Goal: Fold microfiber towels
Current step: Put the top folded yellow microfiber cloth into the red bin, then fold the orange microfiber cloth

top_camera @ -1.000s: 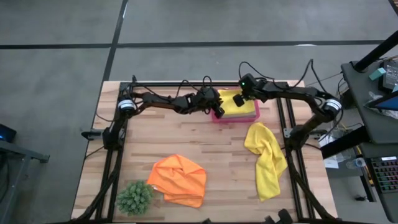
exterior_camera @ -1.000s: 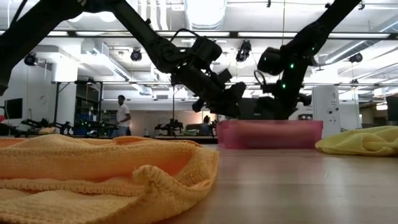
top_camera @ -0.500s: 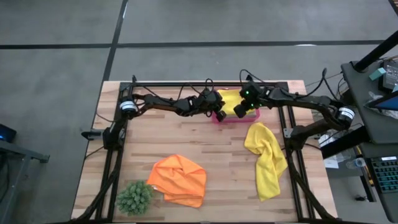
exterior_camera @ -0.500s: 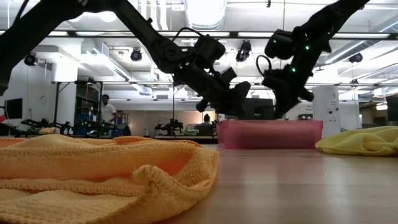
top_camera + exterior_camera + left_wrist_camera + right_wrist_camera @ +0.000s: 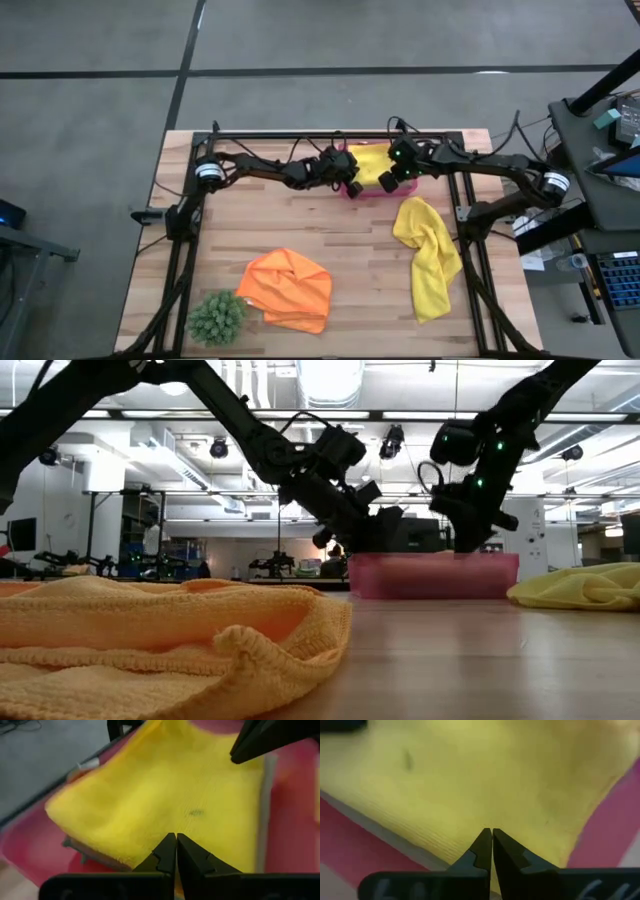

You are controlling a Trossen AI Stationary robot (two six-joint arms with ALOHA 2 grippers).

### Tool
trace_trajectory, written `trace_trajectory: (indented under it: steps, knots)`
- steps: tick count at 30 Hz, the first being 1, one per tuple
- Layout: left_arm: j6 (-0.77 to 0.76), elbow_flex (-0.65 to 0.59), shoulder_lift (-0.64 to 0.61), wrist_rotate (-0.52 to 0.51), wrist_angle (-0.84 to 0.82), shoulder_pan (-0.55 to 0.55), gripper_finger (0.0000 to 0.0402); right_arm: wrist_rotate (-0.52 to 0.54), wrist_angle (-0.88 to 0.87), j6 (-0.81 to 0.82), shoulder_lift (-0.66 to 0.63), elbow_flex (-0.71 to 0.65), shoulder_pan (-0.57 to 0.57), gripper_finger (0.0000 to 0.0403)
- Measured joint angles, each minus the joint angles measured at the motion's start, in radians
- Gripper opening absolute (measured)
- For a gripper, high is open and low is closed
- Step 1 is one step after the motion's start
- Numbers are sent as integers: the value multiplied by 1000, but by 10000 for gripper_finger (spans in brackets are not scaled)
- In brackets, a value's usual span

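Wooden surface (image 5: 330, 235) carried a pink tray (image 5: 352, 190) at 12 o'clock, a folded yellow towel (image 5: 371, 163) inside it. Both closed end effectors, left (image 5: 354, 186) and right (image 5: 386, 184), empty, met over it (orange towel (image 5: 287, 289) at 6 o'clock).

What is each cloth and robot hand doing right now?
Tray towel: folded flat in the pink tray.
Yellow towel: crumpled on the table.
Orange towel: rumpled, unfolded.
Left gripper: shut, over the tray towel.
Right gripper: shut, over the tray towel.
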Motion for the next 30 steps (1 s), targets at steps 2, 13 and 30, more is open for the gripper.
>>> trace_trajectory:
  steps: [2,13,30]
  knots:
    - [14,-1,-43,3,-26,-13,1,1,-17,1,-37,9,7,9]
    - [130,-76,-401,11,-369,-265,1,1,29,25,-272,4,245,9]
    - [-193,-363,-521,11,-411,-670,66,0,390,-103,-212,-34,519,9]
